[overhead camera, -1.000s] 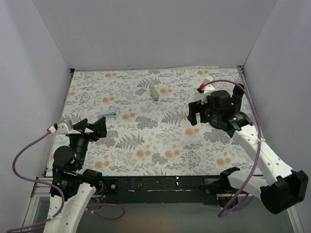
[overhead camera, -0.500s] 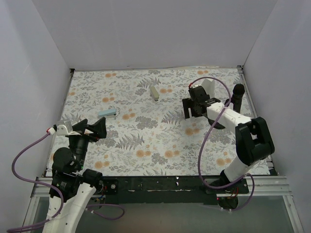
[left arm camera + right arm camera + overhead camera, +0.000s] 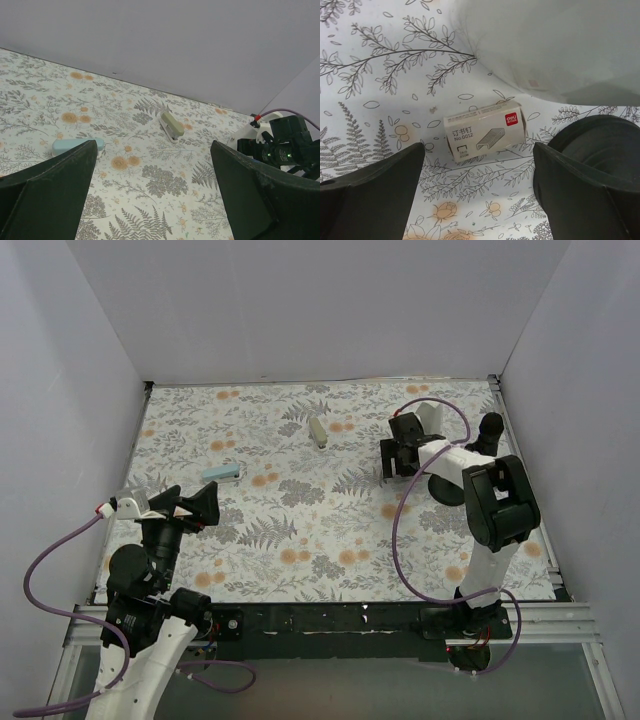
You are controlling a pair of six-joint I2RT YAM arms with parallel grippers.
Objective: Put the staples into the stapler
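The staples are a small cream-white box [image 3: 485,131] lying flat on the floral cloth, just beyond the fingertips of my right gripper [image 3: 479,170]. That gripper is open and holds nothing. From above, the right gripper [image 3: 395,458] hovers at the right rear of the table and hides the box. The stapler [image 3: 221,473] is light blue and lies closed at the left middle; it also shows in the left wrist view [image 3: 77,146]. My left gripper [image 3: 195,505] hangs open and empty in front of it, well apart from it.
A beige stapler [image 3: 319,432] lies at the rear centre. A tall white block [image 3: 545,45] stands right behind the staples box. A dark round object [image 3: 600,140] sits beside the box on its right. White walls enclose the table on three sides.
My right arm has folded in and its gripper has shifted a little toward the back wall, over the staples box. The left arm has stayed still.
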